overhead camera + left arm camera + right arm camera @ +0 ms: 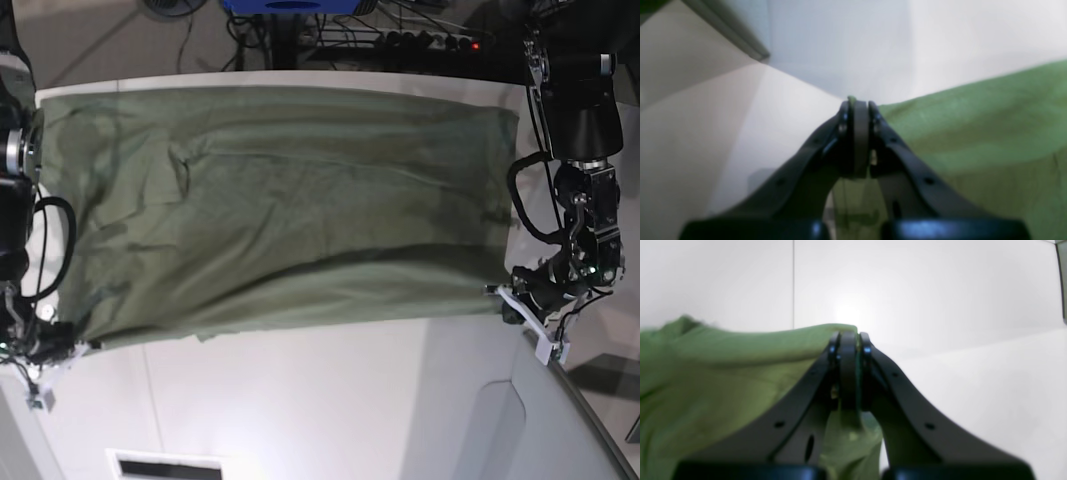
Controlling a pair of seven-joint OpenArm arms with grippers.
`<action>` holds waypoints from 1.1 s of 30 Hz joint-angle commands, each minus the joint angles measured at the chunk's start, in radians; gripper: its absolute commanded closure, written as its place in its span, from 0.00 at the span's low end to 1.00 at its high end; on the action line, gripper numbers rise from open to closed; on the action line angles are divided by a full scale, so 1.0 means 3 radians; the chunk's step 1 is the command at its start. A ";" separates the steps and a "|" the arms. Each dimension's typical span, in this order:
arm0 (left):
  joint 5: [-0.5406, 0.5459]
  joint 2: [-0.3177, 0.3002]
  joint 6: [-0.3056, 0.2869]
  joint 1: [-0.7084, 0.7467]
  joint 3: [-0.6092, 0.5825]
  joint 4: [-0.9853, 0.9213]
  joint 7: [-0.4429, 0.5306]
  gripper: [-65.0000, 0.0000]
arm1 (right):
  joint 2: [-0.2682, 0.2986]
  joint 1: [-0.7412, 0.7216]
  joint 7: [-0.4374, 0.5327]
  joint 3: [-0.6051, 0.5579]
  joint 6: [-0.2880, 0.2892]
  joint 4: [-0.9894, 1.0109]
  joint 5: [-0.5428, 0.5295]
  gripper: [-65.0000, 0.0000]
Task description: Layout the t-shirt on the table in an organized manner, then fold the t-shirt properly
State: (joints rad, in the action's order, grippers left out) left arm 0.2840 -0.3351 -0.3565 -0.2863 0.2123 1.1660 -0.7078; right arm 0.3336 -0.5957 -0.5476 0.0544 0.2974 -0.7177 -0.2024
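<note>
Shirt (pixel 280 200): olive-green cotton, spread wide across the base view, stretched between the two arms. Near edge runs almost straight from corner to corner; far edge lies along the far rim of the desk (pixel 330 400). Whether the middle rests on the desk or hangs just above it, cannot tell. Creases gathered toward one end, a few shallow ripples elsewhere.

Handling, as judged: light, limp, no stiffness of its own. It will sag and bunch wherever it is not held, and it drags rather than slides on the matte top. Not fragile. A pinch at a corner or hem holds best; a bite in mid-panel would only pull up a tent. Two corners on one edge, held apart, keep that edge taut, as here.

Left gripper (pixel 856 106): jaws closed tight on a corner of the shirt (pixel 973 133), a sliver of green showing above the tips.

Right gripper (pixel 849 336): jaws likewise closed, pinching the edge of the shirt (pixel 723 380), cloth bunched below them.

In the base view the left gripper (pixel 515 298) and right gripper (pixel 70 348) sit at the two near corners, well apart.

Containers: none in view, nothing holding anything. Beyond the desk only cables and gear at the far side, blurred
</note>
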 commanded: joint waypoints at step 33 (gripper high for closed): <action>0.0017 -0.0031 0.0101 0.0036 0.0016 0.0218 0.0332 1.00 | 0.0082 -0.0344 0.1230 -0.0762 0.0796 0.0523 -0.0013 1.00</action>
State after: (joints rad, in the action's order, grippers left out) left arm 0.2794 -0.3283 -0.3294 -0.2501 0.2131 1.2076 -0.6323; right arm 0.3378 -0.6693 -0.1947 -0.1787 0.5396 -0.5503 -0.2012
